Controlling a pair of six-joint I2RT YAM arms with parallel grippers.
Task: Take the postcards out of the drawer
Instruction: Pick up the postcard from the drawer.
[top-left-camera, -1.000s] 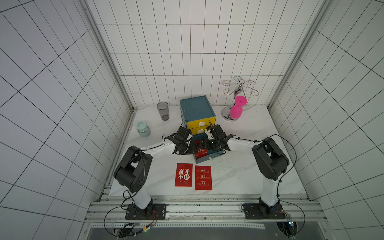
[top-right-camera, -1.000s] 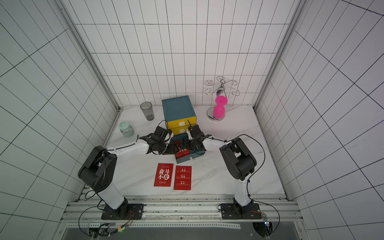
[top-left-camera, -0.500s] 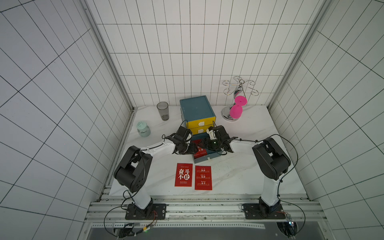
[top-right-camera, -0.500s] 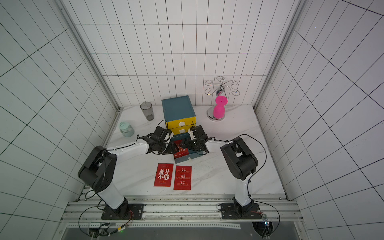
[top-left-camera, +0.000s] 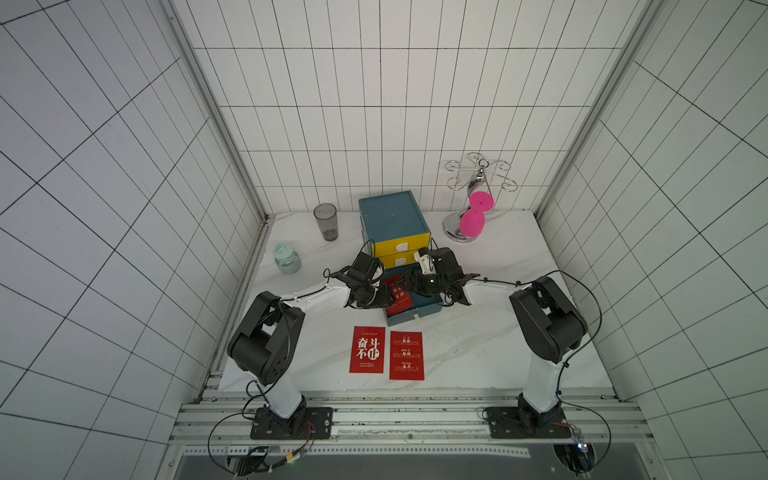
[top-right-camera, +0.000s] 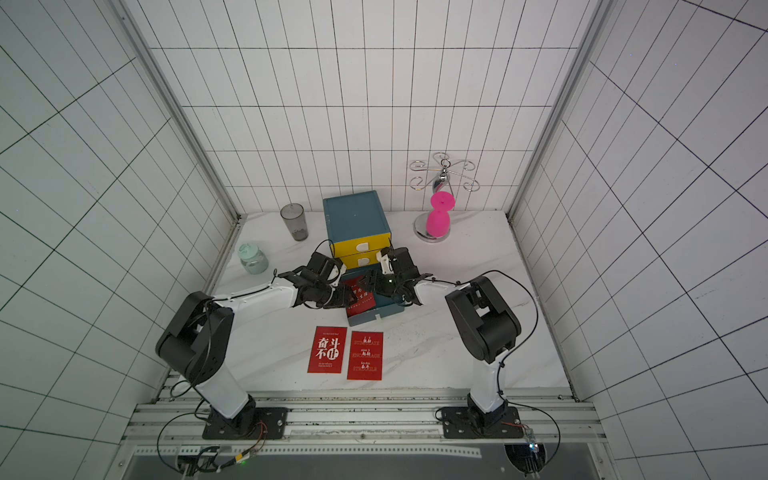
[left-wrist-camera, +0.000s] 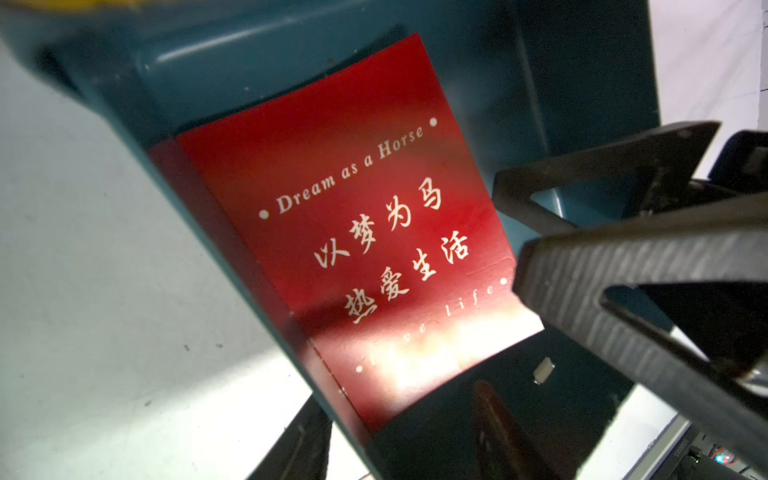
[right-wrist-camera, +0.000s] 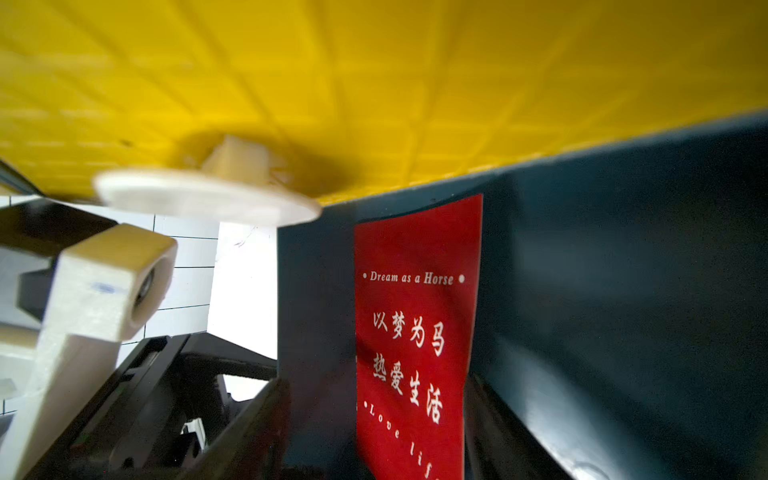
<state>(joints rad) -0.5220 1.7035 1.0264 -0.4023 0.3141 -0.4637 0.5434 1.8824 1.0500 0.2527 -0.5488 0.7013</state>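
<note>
While walls white-tiled, marble tabletop (two postcards).

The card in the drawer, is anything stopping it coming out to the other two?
Nothing lies on the card, and the drawer is open above it. Only the drawer's low front wall stands before the two cards.

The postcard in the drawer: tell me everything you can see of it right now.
The postcard is a thin, glossy red rectangle printed in white: "Dream as a Horse", two rows of Chinese characters, then "Love life". It looks like card stock and is slightly bowed. It sits tilted inside the open teal drawer, with one long edge against a side wall, seemingly not flat on the bottom. The left gripper and right gripper flank it; whether either touches it is unclear.
</note>
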